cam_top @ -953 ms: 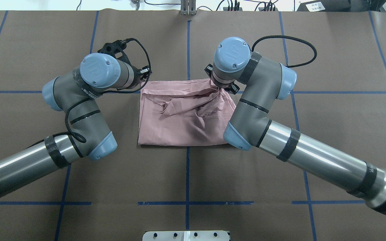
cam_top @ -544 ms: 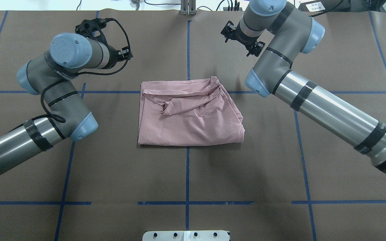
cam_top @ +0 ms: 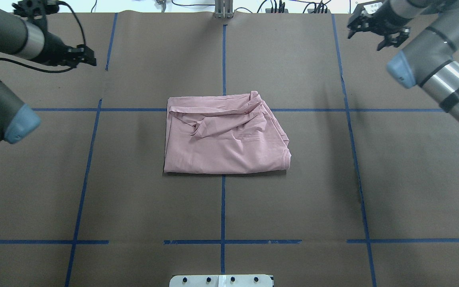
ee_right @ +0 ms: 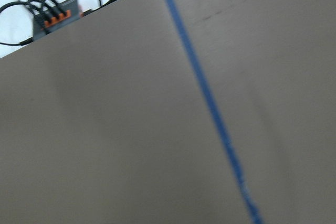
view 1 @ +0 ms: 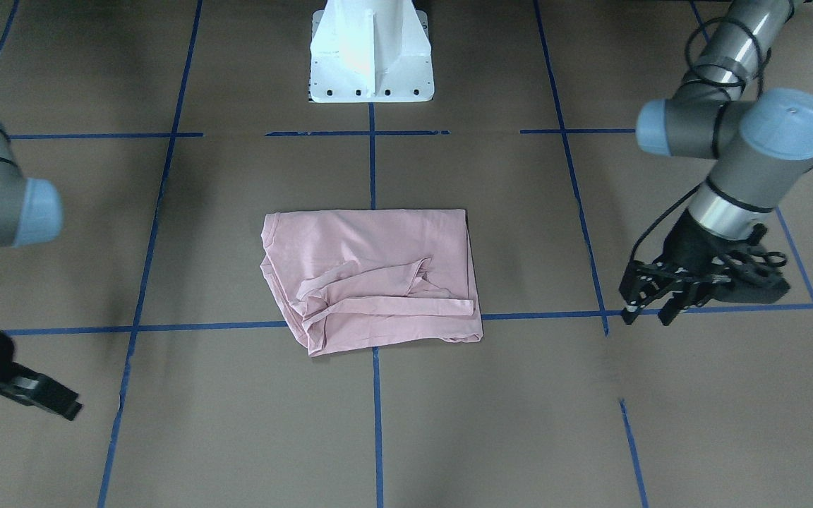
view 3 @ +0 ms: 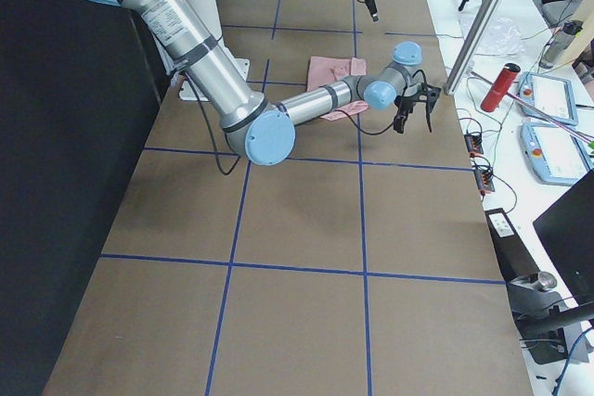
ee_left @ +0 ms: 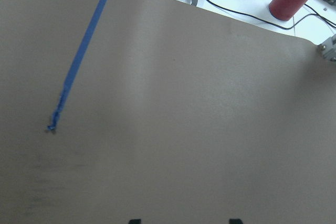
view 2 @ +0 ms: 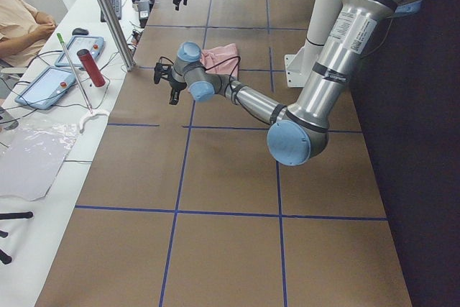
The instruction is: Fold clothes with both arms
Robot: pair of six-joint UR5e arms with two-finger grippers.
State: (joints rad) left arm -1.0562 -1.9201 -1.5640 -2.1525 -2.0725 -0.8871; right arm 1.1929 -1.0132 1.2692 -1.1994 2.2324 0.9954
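At the middle of the worktop the pink T-shirt lies folded into a rough rectangle, its far edge rumpled, with nothing touching it. A second ago the right pincer pinched its far right corner. Now we see it and the left pincer hanging open at the far corners. We judge this fold finished.

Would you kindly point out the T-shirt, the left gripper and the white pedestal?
T-shirt [cam_top: 229,153]: overhead view, plain lower panel.
left gripper [view 1: 645,316]: front-facing view, between fingertips.
white pedestal [view 1: 371,70]: front-facing view, front face.
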